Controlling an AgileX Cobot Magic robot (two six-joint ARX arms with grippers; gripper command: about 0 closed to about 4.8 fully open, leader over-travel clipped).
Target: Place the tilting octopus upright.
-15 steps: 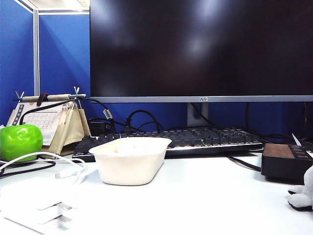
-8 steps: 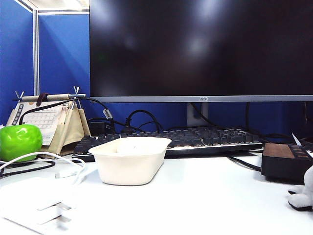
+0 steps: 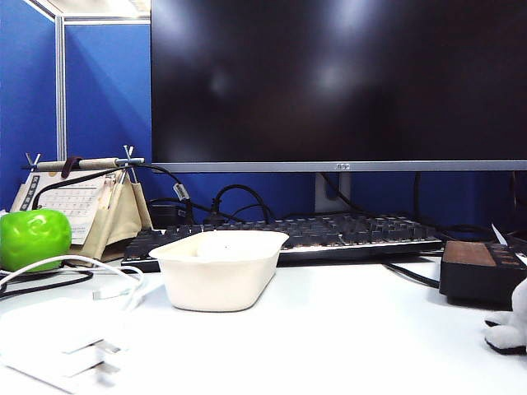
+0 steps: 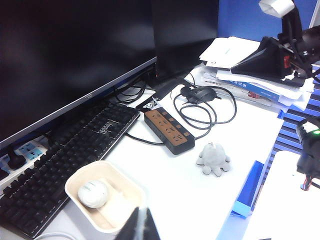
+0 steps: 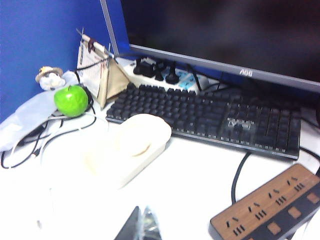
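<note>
Left wrist view: octopus [image 4: 213, 159] sitting on table [image 4: 190, 200] beside power strip [image 4: 169, 130], tray [image 4: 80, 202] and keyboard [image 4: 65, 155] close together; left pincer [image 4: 138, 227] and right pincer [image 5: 140, 225] hovering closed, gripping nothing.

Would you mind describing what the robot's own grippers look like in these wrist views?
Little shows. The left gripper appears as two slim dark fingers tapering to a point. The right gripper shows one dark finger beside a pale, glossy one. Neither appears in the exterior view; no cables or markings are visible.
</note>
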